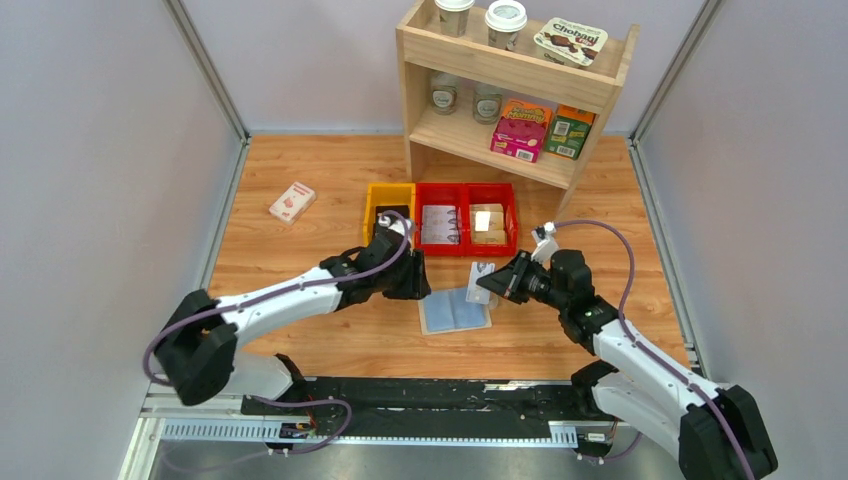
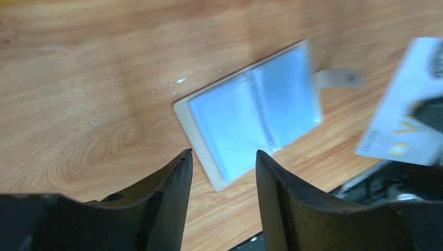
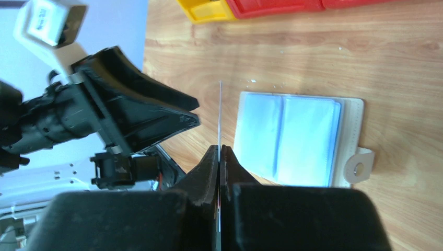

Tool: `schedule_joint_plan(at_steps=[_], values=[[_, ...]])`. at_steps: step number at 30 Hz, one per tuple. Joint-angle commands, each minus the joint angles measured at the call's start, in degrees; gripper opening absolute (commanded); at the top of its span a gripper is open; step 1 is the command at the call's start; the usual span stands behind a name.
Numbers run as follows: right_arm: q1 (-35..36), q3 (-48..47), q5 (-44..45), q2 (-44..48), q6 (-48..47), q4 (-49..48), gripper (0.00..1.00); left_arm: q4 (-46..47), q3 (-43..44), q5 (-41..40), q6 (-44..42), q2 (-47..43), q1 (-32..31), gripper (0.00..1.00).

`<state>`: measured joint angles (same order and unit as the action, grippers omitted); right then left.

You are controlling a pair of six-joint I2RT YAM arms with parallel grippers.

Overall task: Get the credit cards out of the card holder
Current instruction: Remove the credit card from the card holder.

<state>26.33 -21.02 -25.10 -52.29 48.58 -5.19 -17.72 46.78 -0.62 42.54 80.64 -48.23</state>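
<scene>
Card holder (image 1: pixel 455 312) lies open and flat on the table (image 1: pixel 300 250), lining up, just below and between the two pincers, with its snap tab (image 3: pixel 359 164) flopped out to one side. The right pincer (image 3: pixel 220 149) is clamped on one card (image 2: pixel 392 104), gripping it by an edge so that it stands upright, clear of the holder, which sits just to the pincer's side. Held this way, the card looks out of its pocket and ready to be carried off. The left pincer (image 2: pixel 223 152) hangs just above the holder's near corner with jaws apart and nothing between them, probably moving to take the card from the right pincer. The holder's pale blue pockets look flat, and it is not possible to tell whether any card is inside. Beyond both pincers sit a yellow bin (image 1: pixel 390 187) with something dark in it and a red bin (image 1: pixel 467 187). One red compartment holds pale printed items, the other tan blocks.
</scene>
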Motion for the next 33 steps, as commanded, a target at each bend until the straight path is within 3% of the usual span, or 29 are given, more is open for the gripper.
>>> schedule_joint_plan(at_steps=[1,4,9,17,23,29,33], values=[[2.5,2.1,7.8,4.7,8.7,-11.2,0.0,9.8,-3.4,-3.2,4.0,-11.8,0.1,0.58],[5.0,2.7,12.2,7.0,10.7,-14.9,0.0,17.3,-7.7,-1.3,8.5,-17.2,0.1,0.63],[10.8,2.7,19.7,9.9,12.5,-18.3,0.0,38.8,-16.9,1.7,17.4,-22.7,0.1,0.69],[14.9,2.3,24.3,8.9,14.7,-23.2,0.0,57.8,-21.0,6.2,24.9,-18.7,-0.3,0.69],[16.2,2.1,25.0,7.6,15.3,-25.7,0.0,66.4,-22.3,7.3,27.2,-14.0,-1.2,0.67],[16.5,1.9,24.9,6.7,15.8,-27.8,0.0,70.8,-21.7,9.3,29.3,-9.4,-1.7,0.54],[16.6,2.1,24.9,6.3,15.8,-27.9,0.0,78.3,-22.4,10.0,30.7,-7.0,-1.7,0.25]])
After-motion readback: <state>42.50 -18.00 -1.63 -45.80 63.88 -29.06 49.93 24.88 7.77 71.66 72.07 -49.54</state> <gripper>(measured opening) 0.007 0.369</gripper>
